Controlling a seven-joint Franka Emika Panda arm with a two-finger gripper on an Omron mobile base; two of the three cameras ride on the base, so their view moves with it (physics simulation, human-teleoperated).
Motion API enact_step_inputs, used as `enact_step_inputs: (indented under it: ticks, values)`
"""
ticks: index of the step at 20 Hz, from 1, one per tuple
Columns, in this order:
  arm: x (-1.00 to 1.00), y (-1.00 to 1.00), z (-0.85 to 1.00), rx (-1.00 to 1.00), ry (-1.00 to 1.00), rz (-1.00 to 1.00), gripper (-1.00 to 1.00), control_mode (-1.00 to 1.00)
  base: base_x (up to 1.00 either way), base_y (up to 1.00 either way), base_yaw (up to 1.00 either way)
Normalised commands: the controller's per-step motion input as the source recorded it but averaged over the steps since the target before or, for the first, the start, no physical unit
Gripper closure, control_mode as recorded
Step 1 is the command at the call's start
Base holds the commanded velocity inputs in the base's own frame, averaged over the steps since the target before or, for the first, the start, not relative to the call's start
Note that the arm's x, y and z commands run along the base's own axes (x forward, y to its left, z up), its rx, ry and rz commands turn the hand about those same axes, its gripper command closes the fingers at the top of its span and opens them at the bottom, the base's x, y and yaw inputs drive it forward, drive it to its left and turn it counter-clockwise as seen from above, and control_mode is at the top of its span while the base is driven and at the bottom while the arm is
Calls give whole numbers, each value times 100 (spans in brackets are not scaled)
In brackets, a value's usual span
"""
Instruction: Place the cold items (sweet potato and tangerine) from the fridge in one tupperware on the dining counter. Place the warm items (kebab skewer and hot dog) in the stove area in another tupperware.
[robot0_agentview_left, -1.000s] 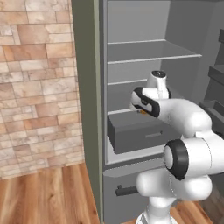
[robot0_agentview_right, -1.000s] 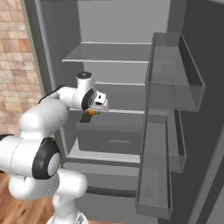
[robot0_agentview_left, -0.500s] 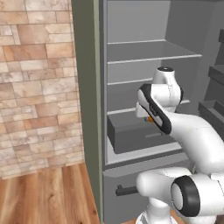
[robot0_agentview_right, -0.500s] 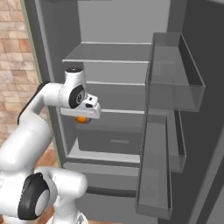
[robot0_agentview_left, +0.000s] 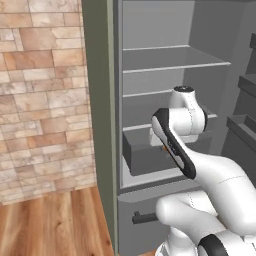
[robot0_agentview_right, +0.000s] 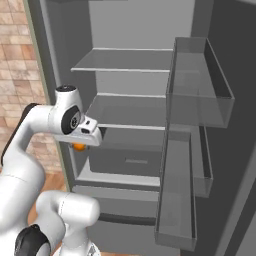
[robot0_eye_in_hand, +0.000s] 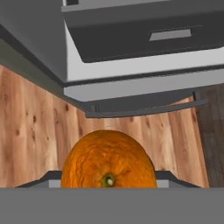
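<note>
Fingers grip tangerine at 6 o'clock in hand view, above wood floor w/ fridge open; loose pinch could drop it.

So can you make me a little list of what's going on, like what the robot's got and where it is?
holding: tangerine, in the pincer
pincer: shut on the tangerine
where: in front of the open fridge
fridge shelves: bare where they can be seen
fridge drawer: pushed in
below the hand: wooden floor
</note>
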Motion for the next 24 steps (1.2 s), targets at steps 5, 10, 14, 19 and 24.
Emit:
enact_step_inputs:
  ticks: [5,10,14,19,24]
  values:
    - [-12,3,-3,0,1,1,100,-100,0,0,0]
    - [-11,0,-5,0,2,1,100,100,-73,8,2]
    - [0,0,0,0,0,0,100,100,-100,20,3]
    - [0,0,0,0,0,0,100,100,-100,18,14]
    - [0,0,0,0,0,0,100,100,-100,24,27]
